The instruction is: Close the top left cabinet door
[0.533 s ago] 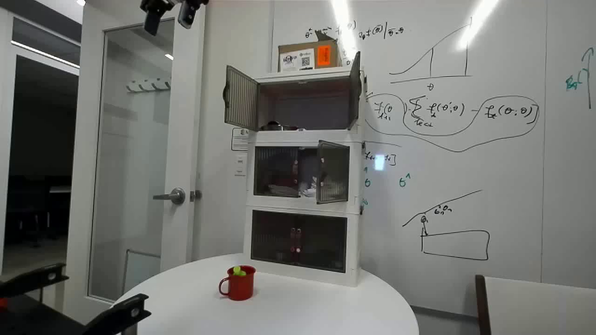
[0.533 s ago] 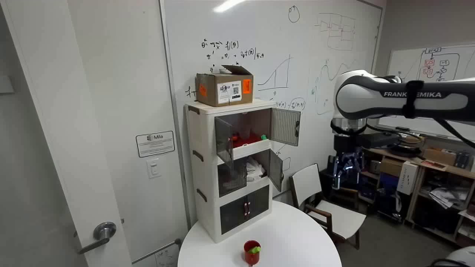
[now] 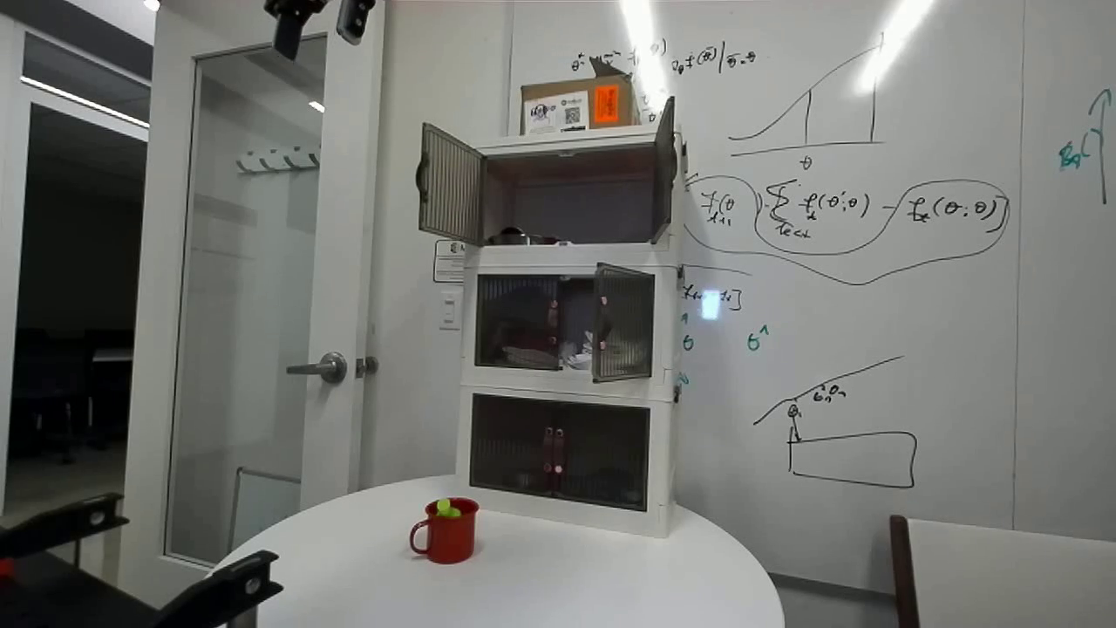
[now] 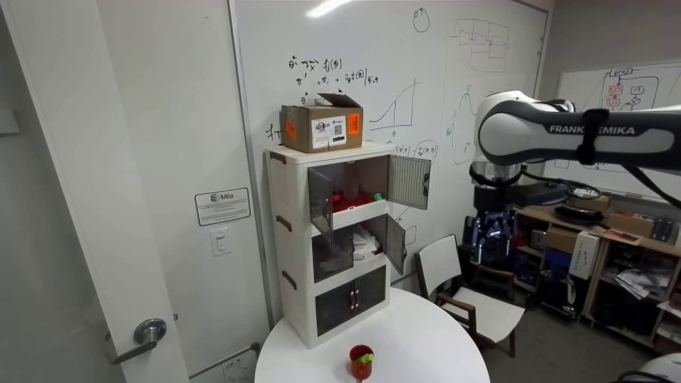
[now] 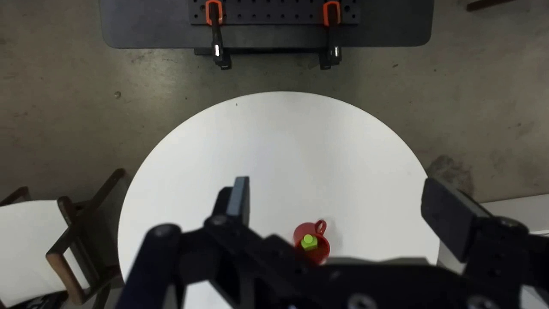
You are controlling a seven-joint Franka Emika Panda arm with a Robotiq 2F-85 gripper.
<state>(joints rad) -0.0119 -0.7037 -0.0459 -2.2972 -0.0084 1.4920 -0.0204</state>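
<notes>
A white stacked cabinet (image 3: 567, 255) stands on the round table, also visible in an exterior view (image 4: 298, 250). Its top left door (image 3: 451, 185) is wide open and swung outward; this door (image 4: 321, 199) shows ajar toward the camera. The top right door (image 3: 664, 174) is also wide open, as the same door (image 4: 408, 182) shows. My gripper is open and empty. It hangs in the air apart from the cabinet, seen in both exterior views (image 3: 321, 33) (image 4: 487, 255) and in the wrist view (image 5: 339, 210). The cabinet is out of the wrist view.
The middle right door (image 3: 624, 323) stands partly open; the bottom doors (image 3: 559, 452) are shut. A red mug (image 3: 451, 532) holding a green object stands on the white table (image 5: 279, 141). A cardboard box (image 4: 324, 127) sits atop the cabinet. A chair (image 4: 481, 314) stands beside the table.
My gripper has moved slightly up in both exterior views, and the fingers look turned. The arm has risen slightly. The cabinet doors have not moved.
</notes>
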